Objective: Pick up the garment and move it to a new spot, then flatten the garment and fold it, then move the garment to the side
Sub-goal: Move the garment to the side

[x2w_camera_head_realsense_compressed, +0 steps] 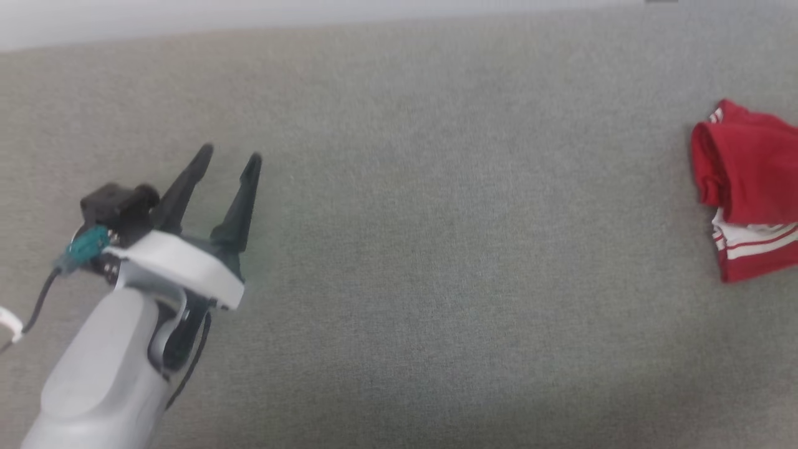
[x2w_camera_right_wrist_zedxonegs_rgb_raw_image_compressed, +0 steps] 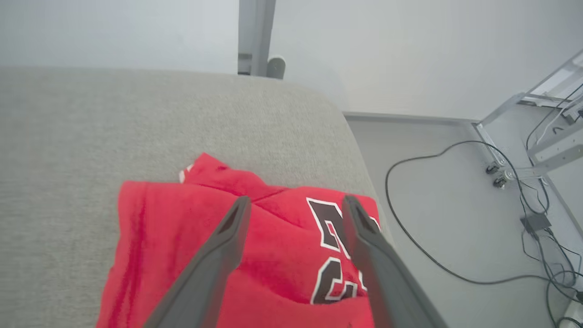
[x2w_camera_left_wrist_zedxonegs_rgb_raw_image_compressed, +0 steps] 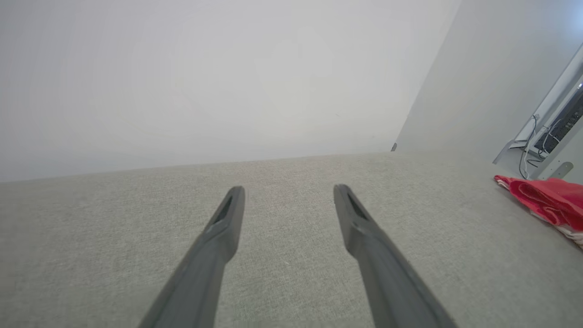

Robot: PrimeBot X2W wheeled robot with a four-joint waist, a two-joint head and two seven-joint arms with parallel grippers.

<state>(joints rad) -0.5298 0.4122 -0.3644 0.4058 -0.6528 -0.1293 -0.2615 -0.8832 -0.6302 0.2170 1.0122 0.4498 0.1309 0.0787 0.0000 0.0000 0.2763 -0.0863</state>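
Observation:
The garment (x2w_camera_head_realsense_compressed: 748, 193), a bright red jersey with white striped trim, lies folded at the far right edge of the grey fabric surface (x2w_camera_head_realsense_compressed: 436, 249). It also shows as a red heap (x2w_camera_left_wrist_zedxonegs_rgb_raw_image_compressed: 546, 200) at the right of the left wrist view. My left gripper (x2w_camera_head_realsense_compressed: 229, 156) hovers open over bare fabric at the left, far from the garment, with nothing between its fingers. My right gripper (x2w_camera_right_wrist_zedxonegs_rgb_raw_image_compressed: 294, 205) stands open just above the garment (x2w_camera_right_wrist_zedxonegs_rgb_raw_image_compressed: 173, 237), fingers apart over the dark white-outlined lettering, holding nothing.
The garment lies close to the surface's rounded right edge (x2w_camera_right_wrist_zedxonegs_rgb_raw_image_compressed: 360, 164). Beyond that edge are the floor, a black cable (x2w_camera_right_wrist_zedxonegs_rgb_raw_image_compressed: 410, 246) and a metal frame on castors (x2w_camera_right_wrist_zedxonegs_rgb_raw_image_compressed: 524, 136). A pale wall (x2w_camera_left_wrist_zedxonegs_rgb_raw_image_compressed: 227, 82) stands behind the surface.

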